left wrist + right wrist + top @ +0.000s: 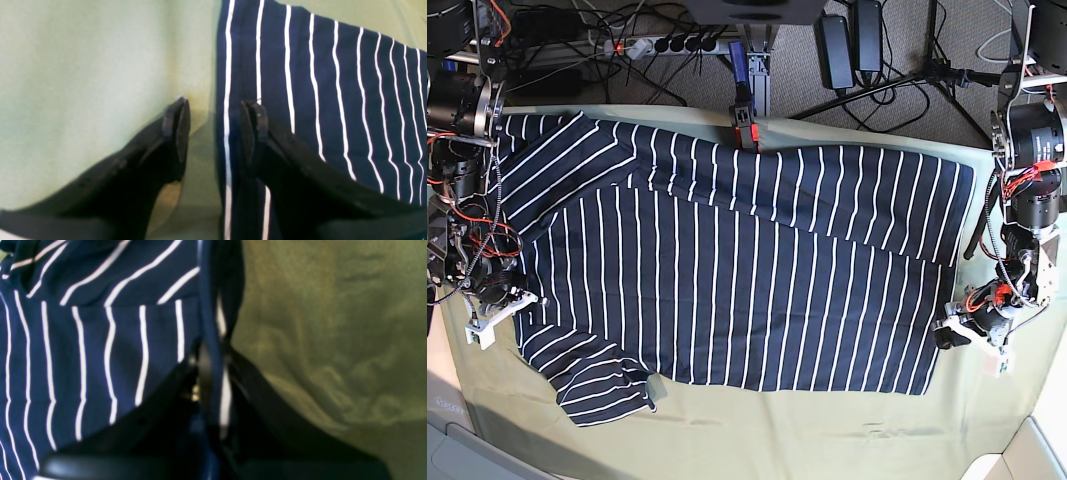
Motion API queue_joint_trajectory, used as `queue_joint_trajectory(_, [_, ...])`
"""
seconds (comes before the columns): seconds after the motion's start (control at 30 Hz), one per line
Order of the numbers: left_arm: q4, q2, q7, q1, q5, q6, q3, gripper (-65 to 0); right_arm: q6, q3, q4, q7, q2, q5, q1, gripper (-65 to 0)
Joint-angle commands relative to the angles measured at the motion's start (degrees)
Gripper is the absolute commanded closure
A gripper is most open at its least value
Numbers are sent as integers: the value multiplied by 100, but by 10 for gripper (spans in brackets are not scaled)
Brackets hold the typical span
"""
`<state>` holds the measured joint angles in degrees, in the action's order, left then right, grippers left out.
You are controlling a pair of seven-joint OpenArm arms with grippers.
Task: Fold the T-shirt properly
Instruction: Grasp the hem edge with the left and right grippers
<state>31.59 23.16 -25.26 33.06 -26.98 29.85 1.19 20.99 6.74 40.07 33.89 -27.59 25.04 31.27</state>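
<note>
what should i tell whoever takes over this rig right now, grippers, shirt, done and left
Left gripper: open, straddling the shirt's edge, gripping nothing.
Right gripper: shut on a fold of the shirt's edge.
Dark navy white-striped soft fabric T-shirt: spread mostly flat on the pale green cloth, one sleeve crumpled at the near corner.
Done: shirt laid out, far side folded over, one side gripped.
Left: close the left gripper on its edge, then make the remaining folds.

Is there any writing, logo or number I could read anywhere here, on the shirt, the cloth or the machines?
None can be read.
The T-shirt shows only white stripes, no print or label.
The pale green cloth is plain.
The left gripper and right gripper are black and white, with no readable markings.
The power strip behind the table is too small to make out any markings.
</note>
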Motion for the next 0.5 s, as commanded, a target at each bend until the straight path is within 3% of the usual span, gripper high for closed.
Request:
queue_joint_trajectory(0.0, [81, 48, 55, 179, -61, -26, 15, -258, 197, 26, 98, -39, -111, 28, 125, 0])
queue_joint_trajectory(0.47, [83, -365, -177, 186, -304, 302, 15, -258, 197, 26, 98, -42, -109, 28, 125, 0])
